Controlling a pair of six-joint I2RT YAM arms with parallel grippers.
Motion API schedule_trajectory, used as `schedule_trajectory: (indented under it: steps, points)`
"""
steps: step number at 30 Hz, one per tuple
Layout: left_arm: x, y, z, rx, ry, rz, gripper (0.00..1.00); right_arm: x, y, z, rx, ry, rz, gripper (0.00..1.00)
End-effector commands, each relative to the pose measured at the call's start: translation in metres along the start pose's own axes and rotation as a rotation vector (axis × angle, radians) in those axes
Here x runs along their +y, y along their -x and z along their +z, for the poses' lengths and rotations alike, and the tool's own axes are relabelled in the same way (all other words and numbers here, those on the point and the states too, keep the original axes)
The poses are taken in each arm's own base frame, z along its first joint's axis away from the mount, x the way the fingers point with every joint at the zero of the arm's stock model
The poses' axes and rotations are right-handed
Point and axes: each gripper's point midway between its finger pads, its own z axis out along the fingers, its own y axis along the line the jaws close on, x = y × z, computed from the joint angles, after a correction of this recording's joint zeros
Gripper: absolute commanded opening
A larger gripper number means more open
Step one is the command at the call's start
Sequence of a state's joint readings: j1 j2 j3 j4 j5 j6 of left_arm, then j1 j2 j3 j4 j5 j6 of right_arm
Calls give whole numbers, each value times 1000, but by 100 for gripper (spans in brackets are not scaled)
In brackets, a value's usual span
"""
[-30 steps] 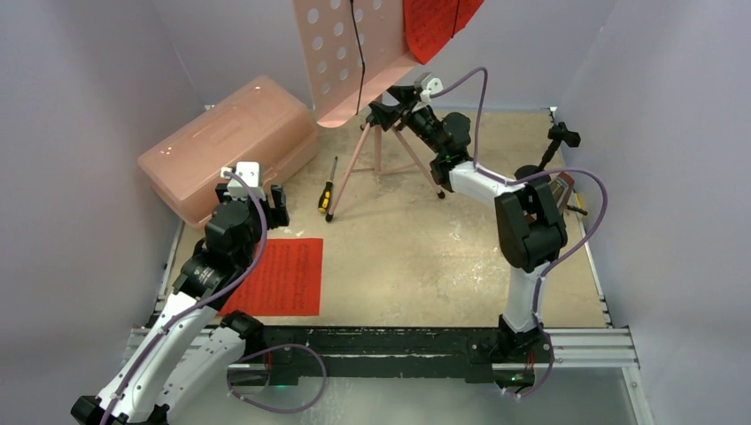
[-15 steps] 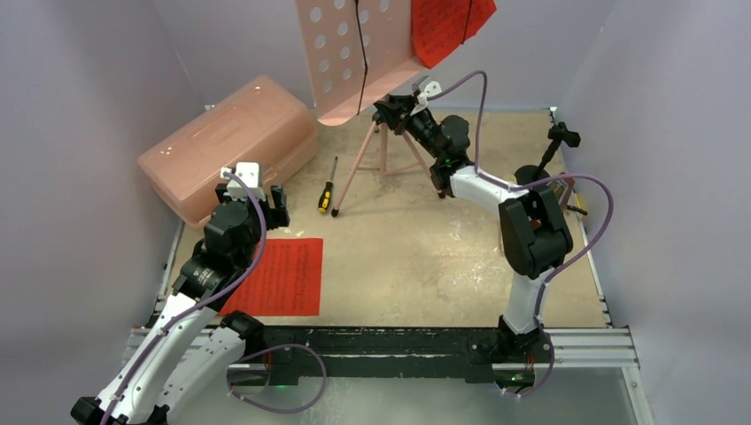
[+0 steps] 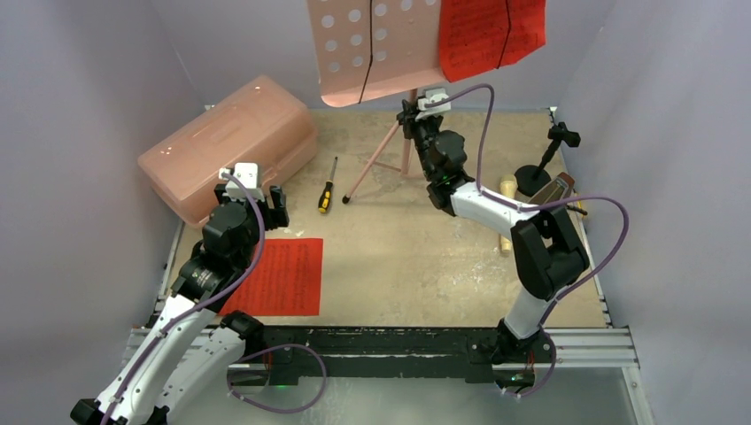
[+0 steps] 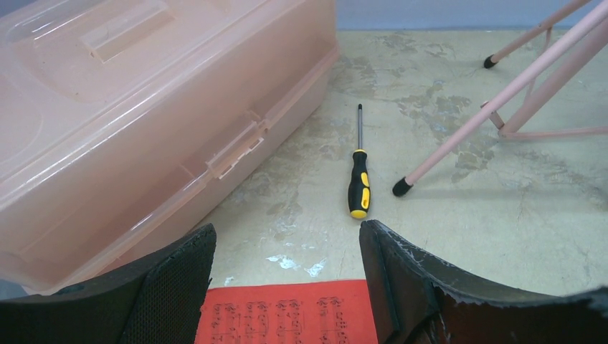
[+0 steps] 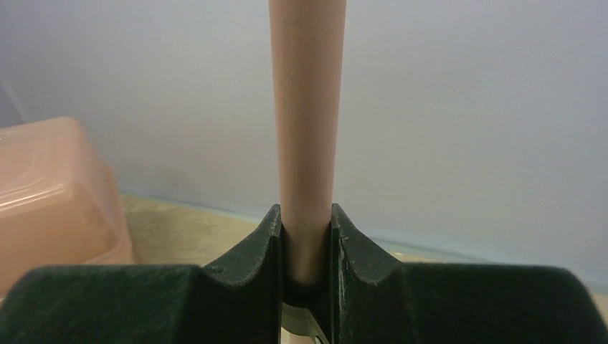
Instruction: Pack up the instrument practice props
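Observation:
The pink tripod music stand (image 3: 376, 44) stands at the back, its perforated desk carrying a red sheet-music page (image 3: 491, 35). My right gripper (image 3: 410, 113) is shut on the stand's pink pole (image 5: 307, 107), which fills the gap between its fingers. A second red page (image 3: 279, 274) lies flat at the front left. My left gripper (image 3: 276, 205) hovers open and empty over that page's far edge (image 4: 287, 315). The cream microphone (image 3: 507, 190) lies at the right, beside the brown metronome (image 3: 558, 188), which my right arm partly hides.
The large translucent pink lidded box (image 3: 230, 146) sits shut at the back left and fills the left of the left wrist view (image 4: 143, 107). A yellow-and-black screwdriver (image 3: 328, 188) lies between the box and a stand leg (image 4: 459, 140). A small black stand (image 3: 545, 159) is at the right.
My right gripper has carried the music stand to the right and turned its desk to face the front more squarely. The microphone has come into view. The left arm has not moved.

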State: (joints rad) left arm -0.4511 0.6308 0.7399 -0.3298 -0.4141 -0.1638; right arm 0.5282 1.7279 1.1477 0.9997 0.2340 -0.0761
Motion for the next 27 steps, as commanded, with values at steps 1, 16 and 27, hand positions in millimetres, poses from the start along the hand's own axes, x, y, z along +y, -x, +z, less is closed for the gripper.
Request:
schedule_trajectory:
  steps: [1, 16, 27]
  points:
    - [0, 11, -1, -40, -7, -21, 72, -42, 37, -15, -65, -349, 7, 0]
    - [-9, 18, -6, -61, -67, -31, 73, -18, 12, -21, 8, -490, 124, 9]
    - [-65, 43, -11, -74, -355, -61, 75, -19, 28, -42, 7, -424, 131, 56]
